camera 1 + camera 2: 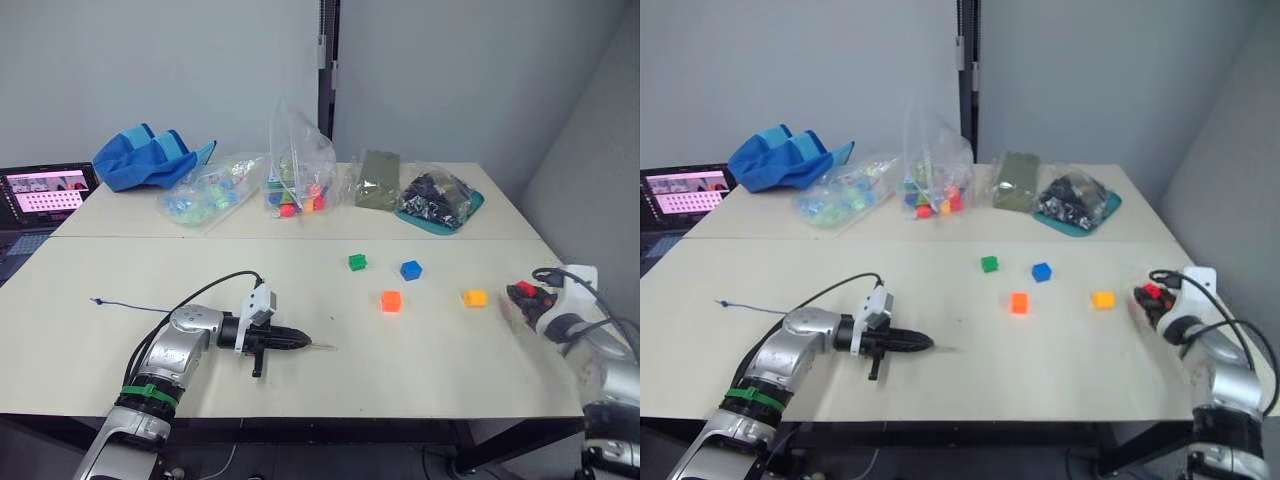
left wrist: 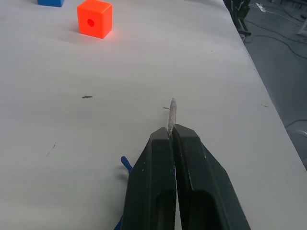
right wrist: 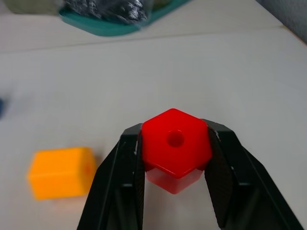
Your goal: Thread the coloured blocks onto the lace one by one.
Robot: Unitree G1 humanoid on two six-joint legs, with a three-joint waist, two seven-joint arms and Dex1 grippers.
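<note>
Lace (image 1: 130,306), thin limp cord, stiff pale tip (image 2: 171,111) pinched in closed left claw (image 2: 171,136) at table's (image 1: 420,350) 7 o'clock; red block (image 3: 175,146), light, rigid, slick-faced, clamped by opposite sides in right claw (image 3: 175,158) at 3 o'clock.

The room is evenly and softly lit, bright without harsh spots — the pale table (image 1: 420,350) shows no glare. Shadows are faint: a thin dark one lies just under the left gripper (image 1: 305,343), and a soft one sits beneath the red block (image 3: 175,148) between the right gripper's (image 3: 175,158) jaws. In the left wrist view the closed fingers (image 2: 196,191) and the lace's pale tip (image 2: 171,114) past them are sharp. In the right wrist view the yellow block (image 3: 61,172) beside the jaws is blurred — the teal tray (image 3: 120,25) far beyond them is blurred too.
</note>
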